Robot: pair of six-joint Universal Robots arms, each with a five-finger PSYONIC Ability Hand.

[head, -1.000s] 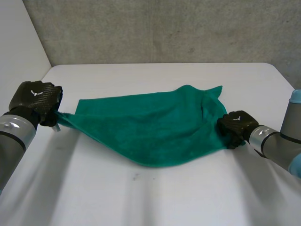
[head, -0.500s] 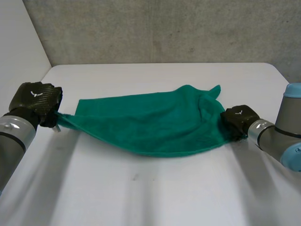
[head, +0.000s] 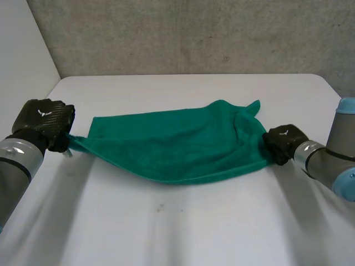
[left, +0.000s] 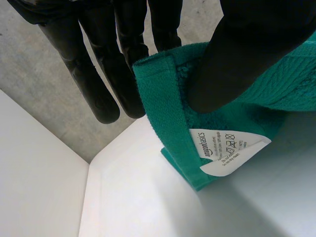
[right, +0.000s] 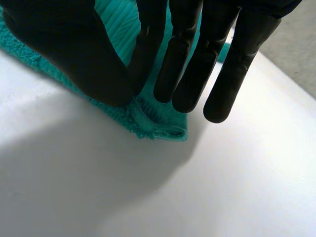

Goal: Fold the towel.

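My left hand (head: 43,123) pinches the green towel (head: 177,147) at its left corner, thumb pressing the cloth against straight fingers, with the white care label (left: 224,150) hanging just beside the thumb. My right hand (head: 283,141) has the right near corner the same way — thumb and fingers closed on the hem. Between them the towel stretches across the middle of the white surface (head: 183,221), its near edge sagging in a curve and one far corner sticking out near my right hand.

left hand (head: 41,123) and right hand (head: 284,143) sit wide apart, straight fingers (left: 97,89) pinching against thumbs.
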